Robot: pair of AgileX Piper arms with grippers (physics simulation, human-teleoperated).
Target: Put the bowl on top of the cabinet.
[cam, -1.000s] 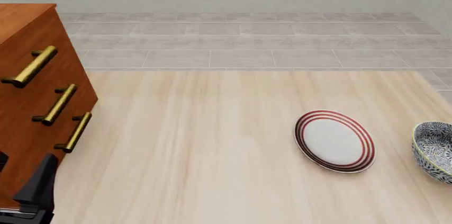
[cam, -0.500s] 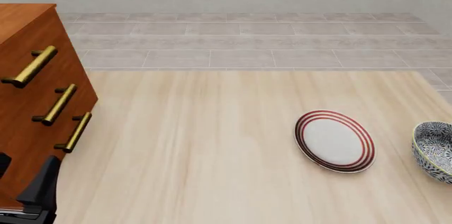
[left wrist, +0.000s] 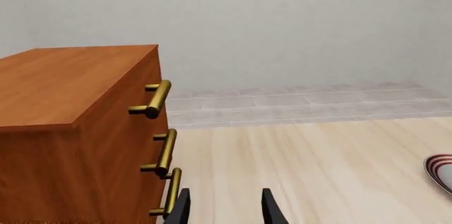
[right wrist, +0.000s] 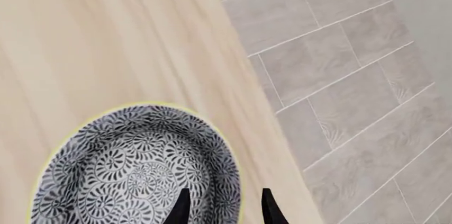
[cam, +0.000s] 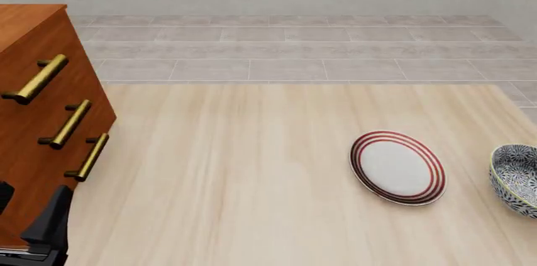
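1. I'm seeing the bowl (cam: 517, 180) sitting on the table (cam: 251, 171) at far right, beside the plate (cam: 398, 166); nothing lifted yet
2. I'm hovering the right gripper (right wrist: 223, 207) over it, jaws apart, empty
3. The cabinet (cam: 34, 109) is waiting far left; grasp, carry, place all remaining

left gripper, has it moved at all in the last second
Yes, slightly. In the front view the left gripper has crept rightward beside the cabinet, whose lowest handle has not shifted.

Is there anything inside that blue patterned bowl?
Empty. The right wrist view looks down into the bowl and shows only its floral lining, though the near part is out of frame.
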